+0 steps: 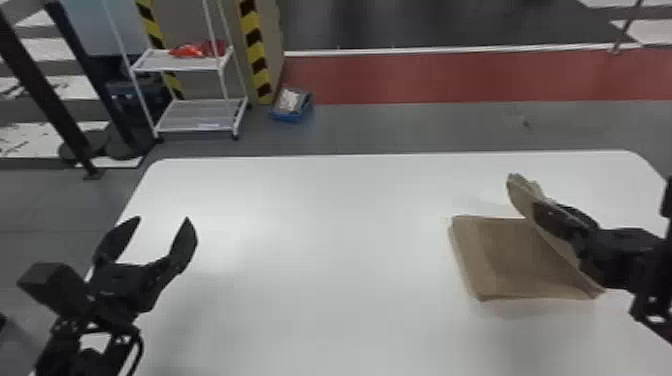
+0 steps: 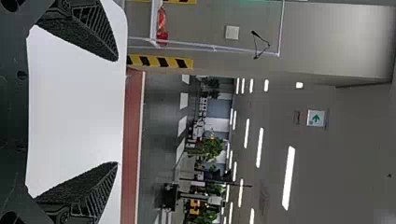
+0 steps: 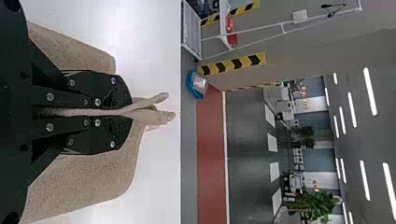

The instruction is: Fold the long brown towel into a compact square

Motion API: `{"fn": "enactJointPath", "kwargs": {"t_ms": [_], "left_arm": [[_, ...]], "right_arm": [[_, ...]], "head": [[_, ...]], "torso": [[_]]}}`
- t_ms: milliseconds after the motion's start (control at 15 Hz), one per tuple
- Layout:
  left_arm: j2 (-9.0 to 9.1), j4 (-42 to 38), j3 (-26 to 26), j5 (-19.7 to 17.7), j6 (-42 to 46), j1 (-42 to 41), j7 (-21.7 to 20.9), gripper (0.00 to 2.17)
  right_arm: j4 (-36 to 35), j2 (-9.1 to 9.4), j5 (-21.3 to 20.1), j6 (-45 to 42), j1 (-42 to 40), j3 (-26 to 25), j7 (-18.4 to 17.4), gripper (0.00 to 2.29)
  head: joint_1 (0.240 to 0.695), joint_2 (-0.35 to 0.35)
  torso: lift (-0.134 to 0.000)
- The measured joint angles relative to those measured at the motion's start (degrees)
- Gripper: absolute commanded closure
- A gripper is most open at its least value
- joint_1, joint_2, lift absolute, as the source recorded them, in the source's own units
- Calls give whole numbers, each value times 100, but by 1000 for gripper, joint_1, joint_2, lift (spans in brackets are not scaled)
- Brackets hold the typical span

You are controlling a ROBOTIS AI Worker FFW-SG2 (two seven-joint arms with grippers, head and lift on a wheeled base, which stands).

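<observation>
Brown towel [image 1: 505, 255] on the right-hand part of the white table [image 1: 325, 225], seen as by an onlooker in the room: its left portion lies flat, while its right side is raised in a slanting flap. The right gripper [image 3: 128, 112] is clenched on this flap, the cloth pinched between its two fingers and a crumpled end protruding beyond the tips; the grip presumably serves to lift one layer clear so that it can be laid over the flat portion. The flat part appears already doubled, though the layers are hard to count from here. The left gripper [image 1: 162, 218] is released, its fingers parted and empty above the left part of the table, well apart from the cloth, probably because one arm suffices for this fold. The task looks well advanced, with a turn of the flap and some pressing to come; a slack flap could crease or drag the base. Containers, beyond the table: a blue bin [image 1: 290, 118] on the floor holds something whitish [image 1: 289, 100]; beside it, a white rack [image 1: 185, 120] bears a red item [image 1: 192, 50] on its upper shelf
</observation>
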State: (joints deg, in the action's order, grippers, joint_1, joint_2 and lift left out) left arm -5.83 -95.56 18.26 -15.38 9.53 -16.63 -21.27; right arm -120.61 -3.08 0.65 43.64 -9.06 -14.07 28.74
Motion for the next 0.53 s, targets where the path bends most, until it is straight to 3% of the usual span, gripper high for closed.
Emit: {"fn": "enactJointPath", "kwargs": {"t_ms": [400, 467, 533], "left_arm": [[3, 41, -30, 0, 0, 7, -15, 87], [3, 36, -28, 0, 0, 5, -19, 87], [3, 24, -25, 0, 0, 2, -28, 87]], "right_arm": [[267, -2, -418, -265, -103, 656, -240, 1663], [343, -4, -464, -321, -103, 753, -241, 1322], [419, -6, -521, -357, -102, 858, -239, 670]], "head": [[695, 145], [695, 153], [695, 160]], "torso": [[-125], [-125], [-125]]}}
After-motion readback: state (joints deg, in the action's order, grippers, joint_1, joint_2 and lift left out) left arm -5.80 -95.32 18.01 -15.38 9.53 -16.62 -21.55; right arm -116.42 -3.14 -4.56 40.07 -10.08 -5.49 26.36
